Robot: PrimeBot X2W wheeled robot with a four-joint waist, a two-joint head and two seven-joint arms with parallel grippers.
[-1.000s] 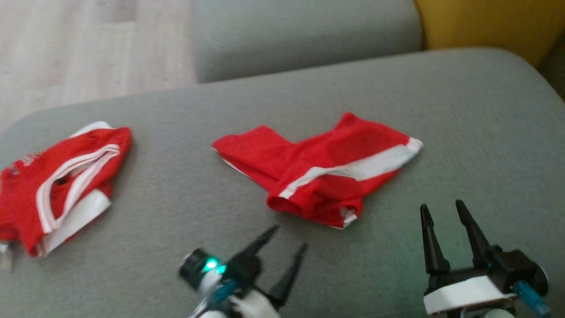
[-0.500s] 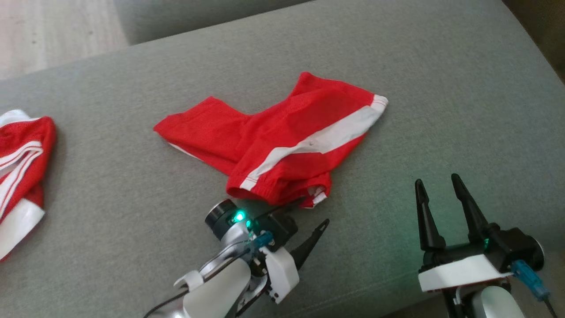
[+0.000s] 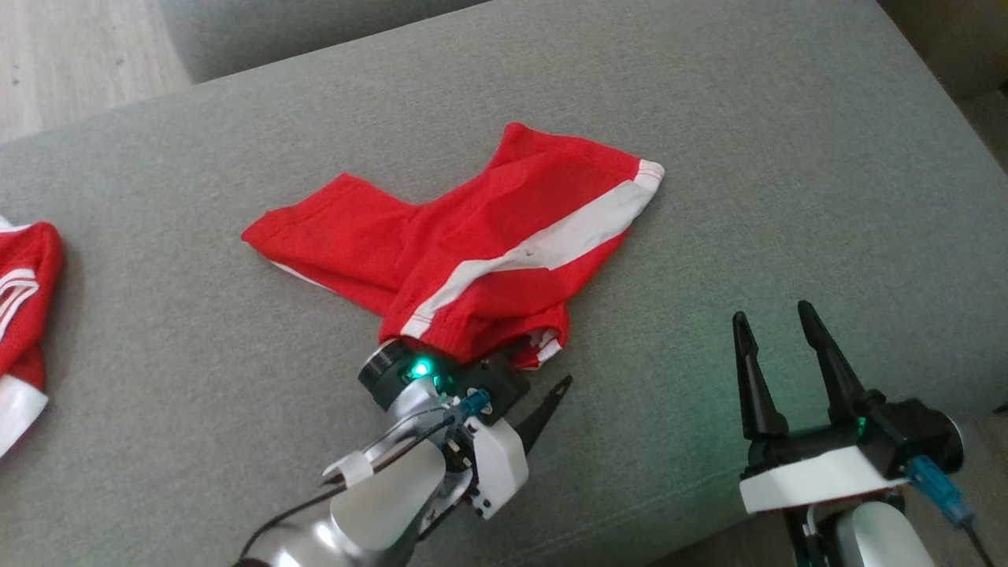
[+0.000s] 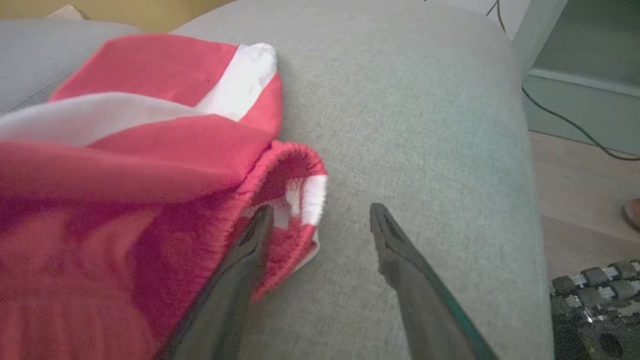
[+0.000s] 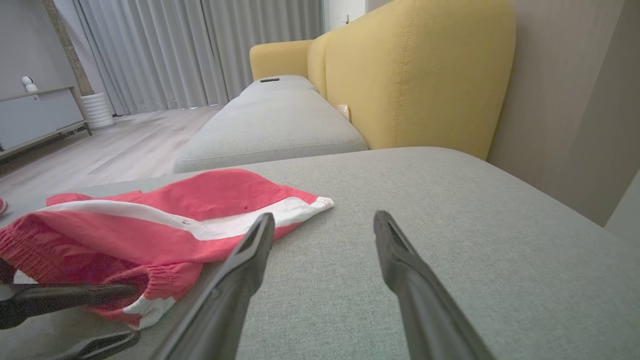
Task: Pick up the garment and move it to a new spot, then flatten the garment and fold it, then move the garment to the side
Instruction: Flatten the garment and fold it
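The grey sofa cushion [image 3: 787,157] carries the red garment [image 3: 472,236] at centre, its white stripe running 7 to 2 o'clock. My left gripper [image 4: 320,210], fingers apart, has one finger hidden by the waistband. My right gripper [image 3: 772,311] stands spread at 4 o'clock.

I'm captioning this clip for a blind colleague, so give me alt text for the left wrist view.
The open left hand is at the elastic waistband of rumpled red shorts with a white stripe, lying on a grey sofa cushion. One finger meets the waistband's edge; the other is over bare cushion.
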